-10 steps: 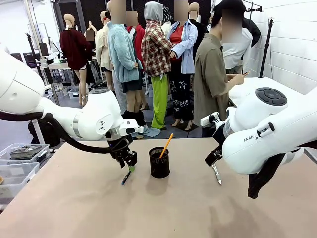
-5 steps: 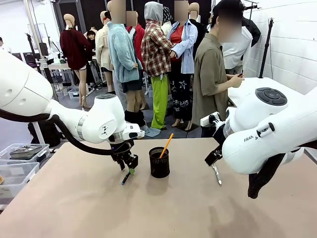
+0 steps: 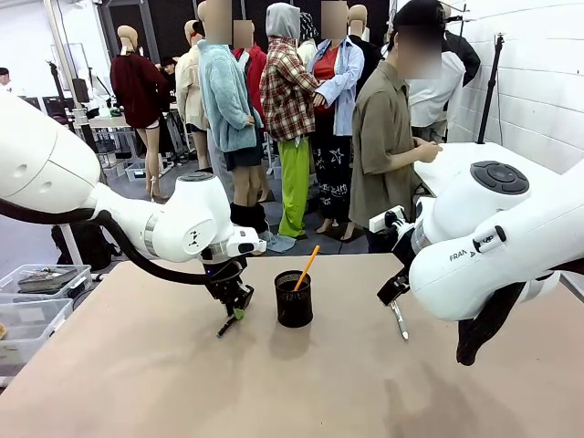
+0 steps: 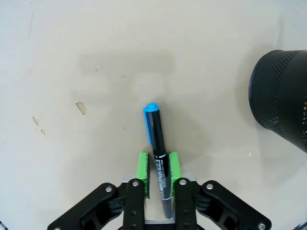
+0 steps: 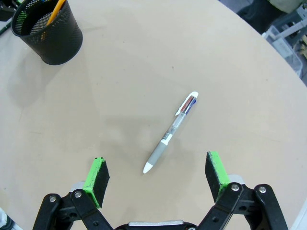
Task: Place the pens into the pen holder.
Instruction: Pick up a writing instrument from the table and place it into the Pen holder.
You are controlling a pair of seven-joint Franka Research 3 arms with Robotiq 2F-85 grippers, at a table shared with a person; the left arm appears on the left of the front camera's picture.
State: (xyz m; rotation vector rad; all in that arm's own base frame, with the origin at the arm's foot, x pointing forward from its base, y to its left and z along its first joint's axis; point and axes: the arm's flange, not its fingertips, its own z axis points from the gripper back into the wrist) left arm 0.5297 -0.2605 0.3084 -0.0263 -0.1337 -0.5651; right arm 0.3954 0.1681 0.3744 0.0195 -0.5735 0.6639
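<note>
Mid-task, by the look of it: one pen in, one between the left jaws but not yet gripped, one to fetch. Already in: the orange-yellow pencil (image 3: 307, 266), standing aslant in the pen holder (image 3: 293, 298), top poking above the rim.

For the left jaws: closing on the black pen (image 4: 157, 143), green pads (image 4: 143, 167) either side of its barrel, blue-capped end pointing away toward the desk (image 3: 274, 392). In the front view, just left of the holder, blue-capped end close to the surface; touching or not, impossible to tell.

For the right jaws: spread wide, holding nothing, hovering over the silver-grey pen (image 5: 171, 133). That pen flat on the bare desk, well apart from the holder.

Next, probably: grip and raise the black pen above the rim, carry it over the mouth, tip it nearer upright, release. Narrow opening, so careful centring needed, with room kept from the leaning pencil. Then down and across the silver-grey barrel.

- **Holder:** black wire mesh, cylindrical, solid band at the rim; perhaps light enough to be knocked.
- **Black pen:** smooth, round, white lettering along the barrel.
- **Silver-grey pen:** translucent barrel, grey grip, white clip end; likely slick and prone to roll.
- **Desk:** matt, pale tan, smooth.
</note>
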